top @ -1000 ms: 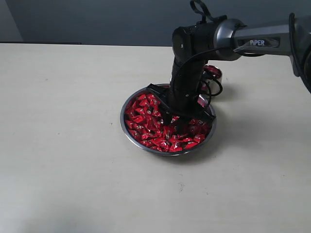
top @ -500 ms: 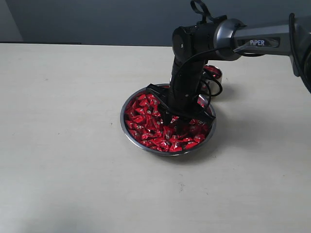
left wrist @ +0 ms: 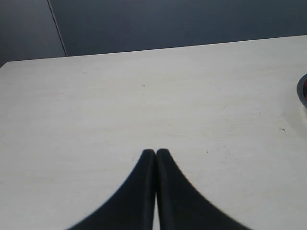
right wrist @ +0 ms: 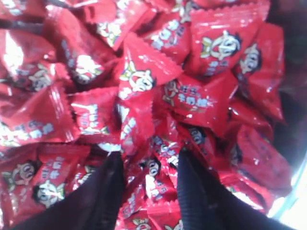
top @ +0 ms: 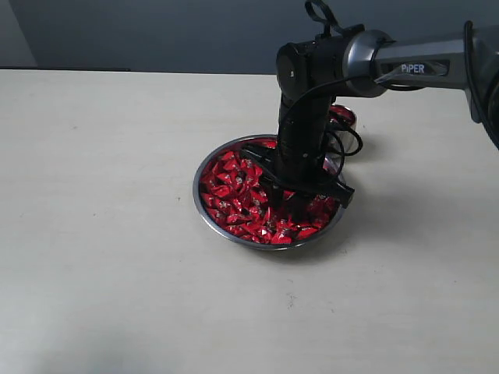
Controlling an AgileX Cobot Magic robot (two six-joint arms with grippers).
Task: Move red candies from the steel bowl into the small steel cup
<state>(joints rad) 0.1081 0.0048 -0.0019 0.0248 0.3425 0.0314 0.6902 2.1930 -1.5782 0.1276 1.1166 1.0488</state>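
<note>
One wide shiny steel bowl [top: 199,191], heaped with dozens of crinkly red-wrapped candies [top: 234,195]. One small shiny steel cup [top: 344,118] just behind it, red inside. Right fingers [top: 290,204] narrowly parted, tips in the pile. Left fingers [left wrist: 156,167] pressed together over bare pale table [top: 101,234], roomy left and front.

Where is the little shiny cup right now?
In the exterior view, the small steel cup sits right of the middle, just beyond the far rim of the steel bowl, partly hidden behind the right arm.
</note>
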